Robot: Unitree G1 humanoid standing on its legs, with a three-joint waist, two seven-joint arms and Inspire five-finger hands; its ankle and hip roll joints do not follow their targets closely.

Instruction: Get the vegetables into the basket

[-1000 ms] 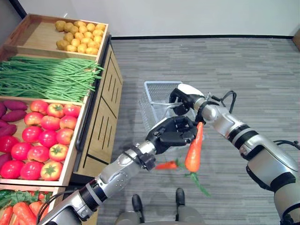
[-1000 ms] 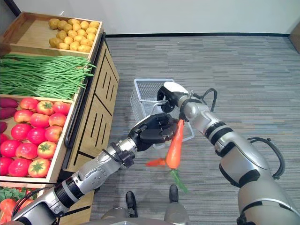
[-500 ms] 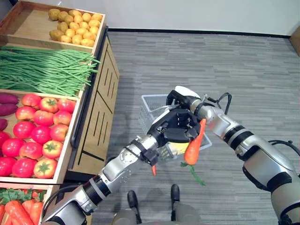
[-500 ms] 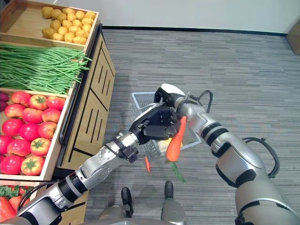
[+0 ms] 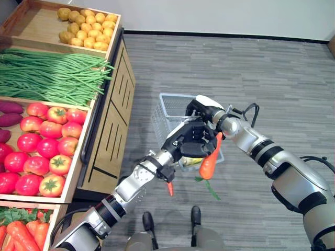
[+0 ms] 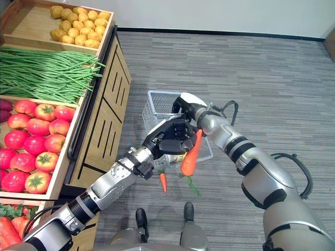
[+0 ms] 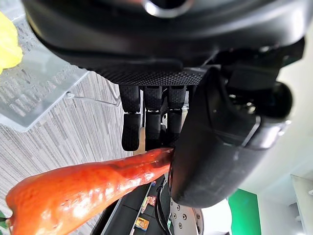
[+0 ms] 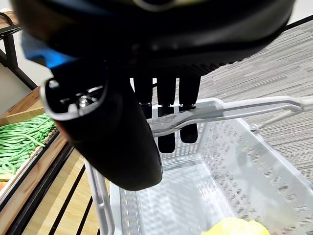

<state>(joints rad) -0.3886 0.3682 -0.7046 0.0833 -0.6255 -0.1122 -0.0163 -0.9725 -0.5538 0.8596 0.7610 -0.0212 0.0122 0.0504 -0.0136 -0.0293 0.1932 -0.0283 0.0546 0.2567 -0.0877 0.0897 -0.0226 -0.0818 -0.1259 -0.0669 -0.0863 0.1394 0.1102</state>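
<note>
1. A wooden produce stand [image 5: 112, 125] with slatted side panels runs along the robot's left, split into open bins.
2. The grey floor [image 5: 272, 78] has a fine woven, carpet-like texture.
3. One bin is heaped with long thin green beans [image 5: 49, 78]; the far bin holds small rounded yellow potatoes [image 5: 89, 31] in one corner.
4. A nearer bin is packed with glossy red tomatoes [image 5: 39, 154], with purple sweet potatoes [image 5: 10, 112] at its edge; the nearest bin holds orange carrots [image 5: 15, 235].
5. A pale perforated plastic basket [image 6: 157, 104] hangs above the floor beside the stand, with something yellow [image 8: 234, 226] lying in its bottom.
6. The right hand [image 6: 184, 107] has its fingers curled round the basket's thin plastic handle [image 8: 230, 108].
7. The left hand [image 6: 170, 138] pinches the tapered tip of a smooth orange carrot [image 6: 190, 156] between thumb and fingers; the carrot hangs stalk end down at the basket's near rim, outside the basket.
8. A smaller carrot [image 6: 163, 182] shows below the left wrist, whether it rests on the floor I cannot tell.
</note>
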